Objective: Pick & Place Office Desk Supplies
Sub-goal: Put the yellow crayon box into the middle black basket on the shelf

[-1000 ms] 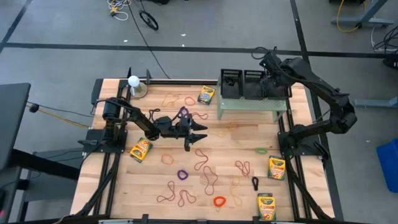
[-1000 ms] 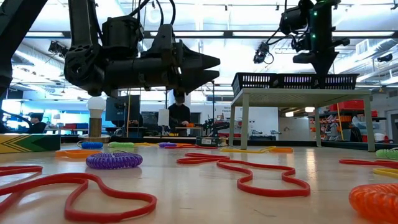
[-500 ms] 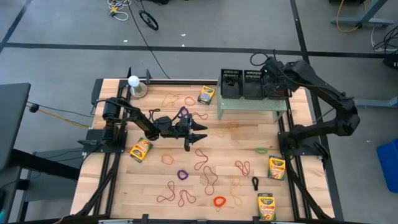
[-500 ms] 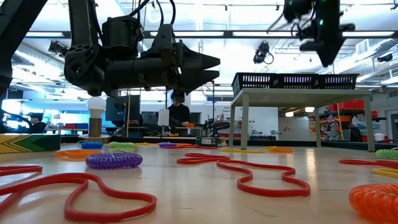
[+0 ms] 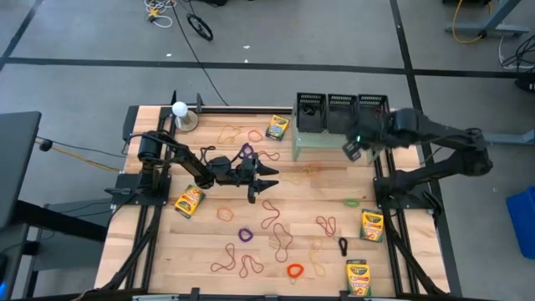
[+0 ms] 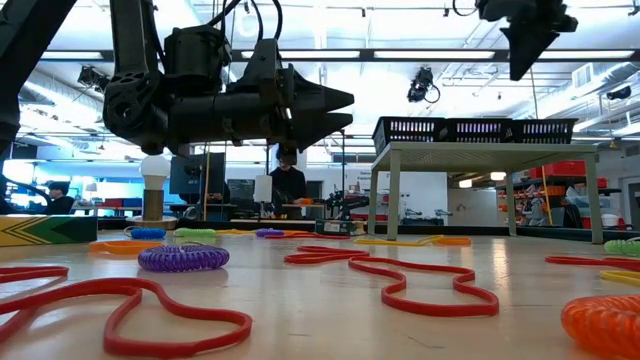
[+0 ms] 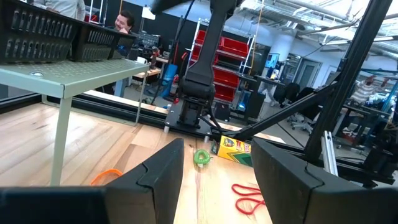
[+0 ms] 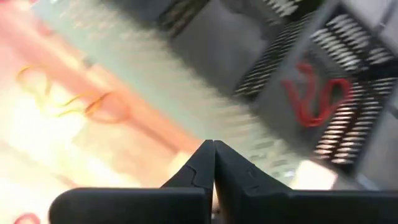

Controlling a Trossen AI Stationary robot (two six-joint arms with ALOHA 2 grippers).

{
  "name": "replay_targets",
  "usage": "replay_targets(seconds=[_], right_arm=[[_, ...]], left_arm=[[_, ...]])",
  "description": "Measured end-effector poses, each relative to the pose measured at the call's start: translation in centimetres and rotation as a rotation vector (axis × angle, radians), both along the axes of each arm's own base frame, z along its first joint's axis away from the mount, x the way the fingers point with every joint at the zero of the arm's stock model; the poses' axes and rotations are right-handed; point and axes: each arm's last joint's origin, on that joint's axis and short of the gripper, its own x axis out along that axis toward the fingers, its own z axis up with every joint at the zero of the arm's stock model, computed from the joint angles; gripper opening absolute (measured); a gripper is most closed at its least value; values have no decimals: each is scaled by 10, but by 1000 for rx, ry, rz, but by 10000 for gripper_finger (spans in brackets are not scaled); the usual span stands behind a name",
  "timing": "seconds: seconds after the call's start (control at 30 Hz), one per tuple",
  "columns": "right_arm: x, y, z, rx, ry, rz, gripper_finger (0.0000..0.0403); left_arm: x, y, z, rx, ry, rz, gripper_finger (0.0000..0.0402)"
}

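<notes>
High view: your right claw (image 5: 352, 149), clenched and empty, hangs beside the bins (image 5: 341, 112), one holding a red band (image 8: 313, 93). Left claw (image 5: 266, 178), released, waits above loose bands (image 5: 273, 211) on the counter (image 5: 209, 251).

Bright overhead room light; right wrist view heavily motion-blurred.

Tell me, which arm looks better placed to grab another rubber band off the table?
Probably the left. The left gripper hovers open, low over the bands mid-table, near a red rubber band. The right gripper is shut, up by the black baskets.
</notes>
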Motion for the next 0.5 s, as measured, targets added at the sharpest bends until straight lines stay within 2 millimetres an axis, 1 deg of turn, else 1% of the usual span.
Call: replay_targets(seconds=[0.13, 0.3, 0.4, 0.5], right_arm=[[8, 26, -12, 22, -40, 69, 6], [15, 58, -23, 97, -96, 160, 5], [23, 78, -37, 172, -87, 213, 3], [31, 100, -54, 259, -23, 278, 7]], left_arm=[[0, 0, 0, 0, 0, 0, 195], [0, 0, 0, 0, 0, 0, 195], [0, 0, 0, 0, 0, 0, 195], [0, 0, 0, 0, 0, 0, 195]])
